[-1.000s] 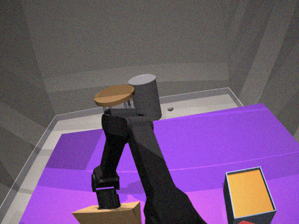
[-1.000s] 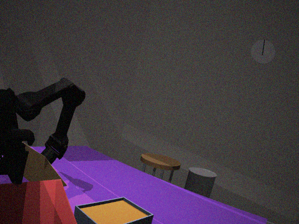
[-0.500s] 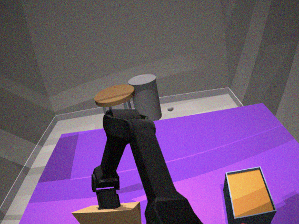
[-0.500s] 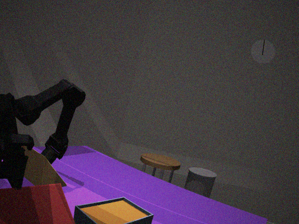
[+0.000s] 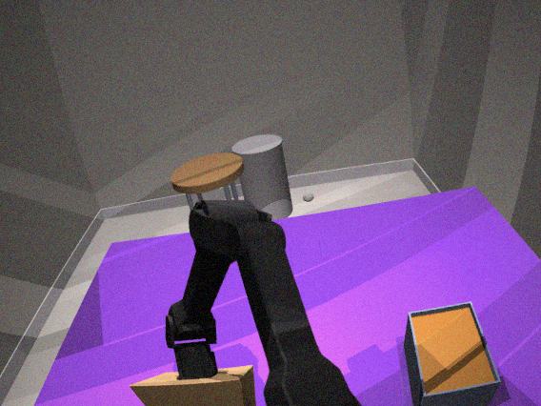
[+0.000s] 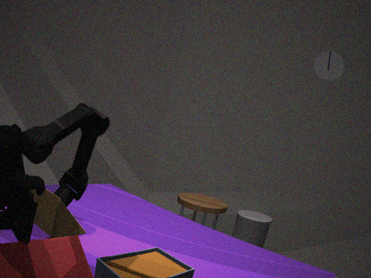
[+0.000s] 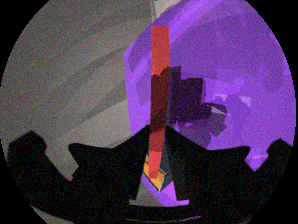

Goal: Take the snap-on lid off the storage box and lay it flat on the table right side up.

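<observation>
Red lid (image 6: 65, 256) (image 7: 160, 47) clamped in the hand (image 6: 25, 241) (image 7: 157, 128), likely steeply edge-on for prying; we'll tip it flat, clear of the open box (image 5: 413, 364) (image 6: 98, 270) (image 7: 167, 178).

Storage box (image 5: 412, 357) (image 6: 99, 269) (image 7: 159, 183): square-cornered, open-topped, with dark blue-grey walls and an orange interior, standing upright on the counter (image 5: 333, 305) (image 6: 137, 228) (image 7: 230, 30). Lid (image 6: 62, 258) (image 7: 160, 50): red, fully detached, gripped between the closed jaws and raised clear of the box; a broad face shows in the exterior view, a narrow strip in the wrist view
</observation>
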You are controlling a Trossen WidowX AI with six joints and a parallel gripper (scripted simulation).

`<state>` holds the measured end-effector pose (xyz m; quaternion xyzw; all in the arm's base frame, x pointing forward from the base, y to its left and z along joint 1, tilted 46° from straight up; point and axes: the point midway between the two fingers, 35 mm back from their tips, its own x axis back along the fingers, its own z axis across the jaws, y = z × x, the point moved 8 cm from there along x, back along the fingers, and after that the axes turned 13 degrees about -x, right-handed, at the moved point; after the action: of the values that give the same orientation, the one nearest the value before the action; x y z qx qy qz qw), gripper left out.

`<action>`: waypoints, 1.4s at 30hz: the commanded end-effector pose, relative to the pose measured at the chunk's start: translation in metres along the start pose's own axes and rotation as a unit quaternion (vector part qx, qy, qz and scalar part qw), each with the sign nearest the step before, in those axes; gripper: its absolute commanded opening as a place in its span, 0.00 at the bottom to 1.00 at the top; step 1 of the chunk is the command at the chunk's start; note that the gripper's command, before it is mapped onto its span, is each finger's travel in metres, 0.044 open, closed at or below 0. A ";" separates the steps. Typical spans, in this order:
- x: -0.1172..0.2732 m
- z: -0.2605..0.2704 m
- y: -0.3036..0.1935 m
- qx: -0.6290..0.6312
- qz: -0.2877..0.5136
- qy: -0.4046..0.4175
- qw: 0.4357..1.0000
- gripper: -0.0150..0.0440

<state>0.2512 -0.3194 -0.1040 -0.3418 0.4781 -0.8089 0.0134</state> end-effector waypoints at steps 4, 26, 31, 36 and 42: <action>-0.004 -0.004 0.001 -0.001 0.001 0.001 1.000 0.25; -0.015 -0.018 0.004 -0.001 0.001 0.001 1.000 0.25; -0.018 -0.021 0.005 -0.001 0.001 0.001 1.000 0.25; -0.020 -0.024 0.005 -0.001 0.001 0.001 1.000 0.25; -0.024 -0.027 0.006 -0.001 0.001 0.001 1.000 0.25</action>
<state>0.2521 -0.2954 -0.1279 -0.3411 0.4788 -0.8089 0.0143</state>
